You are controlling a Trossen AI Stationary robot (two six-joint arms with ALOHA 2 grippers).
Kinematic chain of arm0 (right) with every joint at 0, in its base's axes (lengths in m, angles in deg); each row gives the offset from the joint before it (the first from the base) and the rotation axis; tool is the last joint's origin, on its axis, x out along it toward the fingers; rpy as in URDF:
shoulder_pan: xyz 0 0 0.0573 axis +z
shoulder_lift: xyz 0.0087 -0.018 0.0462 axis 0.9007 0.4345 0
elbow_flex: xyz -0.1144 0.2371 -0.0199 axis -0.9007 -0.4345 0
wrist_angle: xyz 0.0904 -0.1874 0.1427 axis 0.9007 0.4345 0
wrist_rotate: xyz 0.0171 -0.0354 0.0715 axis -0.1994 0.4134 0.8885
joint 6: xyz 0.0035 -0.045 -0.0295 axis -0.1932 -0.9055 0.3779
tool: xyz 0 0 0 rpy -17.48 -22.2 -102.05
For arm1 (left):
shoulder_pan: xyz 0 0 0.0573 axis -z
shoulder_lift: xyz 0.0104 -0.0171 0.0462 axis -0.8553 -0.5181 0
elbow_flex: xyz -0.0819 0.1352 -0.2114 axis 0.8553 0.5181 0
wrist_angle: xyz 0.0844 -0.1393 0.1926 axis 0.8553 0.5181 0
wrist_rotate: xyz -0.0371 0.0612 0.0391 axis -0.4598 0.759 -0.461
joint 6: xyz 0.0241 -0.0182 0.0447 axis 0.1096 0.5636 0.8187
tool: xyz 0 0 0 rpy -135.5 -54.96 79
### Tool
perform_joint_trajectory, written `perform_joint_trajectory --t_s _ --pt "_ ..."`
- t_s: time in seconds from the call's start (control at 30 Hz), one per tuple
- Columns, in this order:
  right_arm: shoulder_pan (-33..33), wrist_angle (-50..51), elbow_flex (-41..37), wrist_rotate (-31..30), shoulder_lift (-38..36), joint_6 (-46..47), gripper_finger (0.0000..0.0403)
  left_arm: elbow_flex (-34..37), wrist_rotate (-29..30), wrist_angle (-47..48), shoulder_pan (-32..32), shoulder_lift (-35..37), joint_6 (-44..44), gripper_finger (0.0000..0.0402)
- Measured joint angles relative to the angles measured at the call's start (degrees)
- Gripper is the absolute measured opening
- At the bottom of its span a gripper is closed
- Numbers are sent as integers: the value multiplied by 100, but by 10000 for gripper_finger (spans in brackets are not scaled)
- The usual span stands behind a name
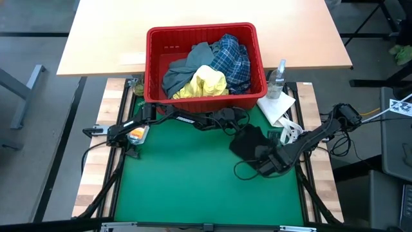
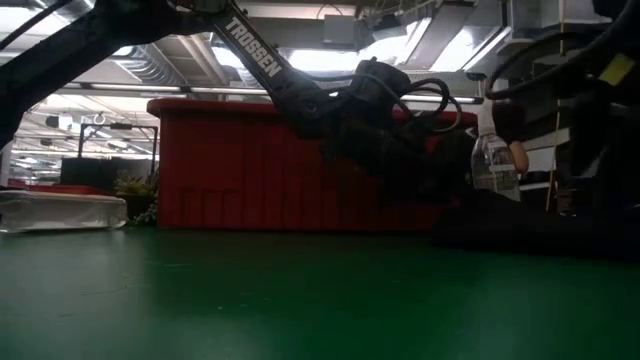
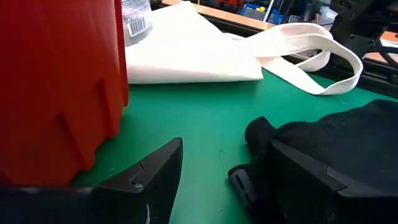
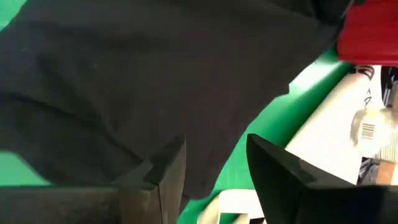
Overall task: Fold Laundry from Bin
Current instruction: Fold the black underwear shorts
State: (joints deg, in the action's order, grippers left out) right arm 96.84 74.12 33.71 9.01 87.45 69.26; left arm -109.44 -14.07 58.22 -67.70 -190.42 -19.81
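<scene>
The dark navy garment point(image 1: 252, 143) lies crumpled on the green mat of the worktop point(image 1: 187, 187), toward the right edge and just in front of the red bin point(image 1: 205, 63), which stands at the far edge of the mat. The other laundry is in the bin: the grey-blue garment point(image 1: 183, 67), the small yellow one point(image 1: 205, 84) and the plaid shirt point(image 1: 232, 57).

Both arms bracket the navy piece. The left claw point(image 1: 233, 117) reaches across from the left edge and sits close to the bin's near wall, at the far side of the garment; its jaws stand wide and hold nothing, and its wrist view shows bare mat between the fingers point(image 3: 158, 174), with the dark cloth just beyond one of them. The right claw point(image 1: 269, 159) comes in from the right edge and rests at the garment's near-right side; its jaws are parted and its wrist view shows the cloth point(image 4: 155, 81) spread directly ahead and above the fingers, not pinched between them.

So the garment lies between the two claws, its rough long axis running from the bin toward the near-right. The right claw looks nearer to cloth, and the likely next step is each claw taking an edge on its own side to spread the piece flat.

A white cloth bag point(image 1: 278, 106) and a clear bottle point(image 1: 278, 76) sit just right of the bin, close enough to snag.
</scene>
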Motion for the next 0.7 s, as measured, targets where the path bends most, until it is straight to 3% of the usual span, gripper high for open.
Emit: perform_joint_trajectory --t_s 0.23,0.33,0.5,0.7 --pt "2 -34 -145 447 0 4 170 0 111 -32 -9 0 -41 224" --pt "0 -46 -145 488 0 4 170 0 399 -3 30 0 -149 224" --pt "1 -47 -145 589 0 4 170 0 112 -108 82 0 -76 224" --pt "0 -46 -145 627 0 4 170 0 395 21 186 0 63 224"
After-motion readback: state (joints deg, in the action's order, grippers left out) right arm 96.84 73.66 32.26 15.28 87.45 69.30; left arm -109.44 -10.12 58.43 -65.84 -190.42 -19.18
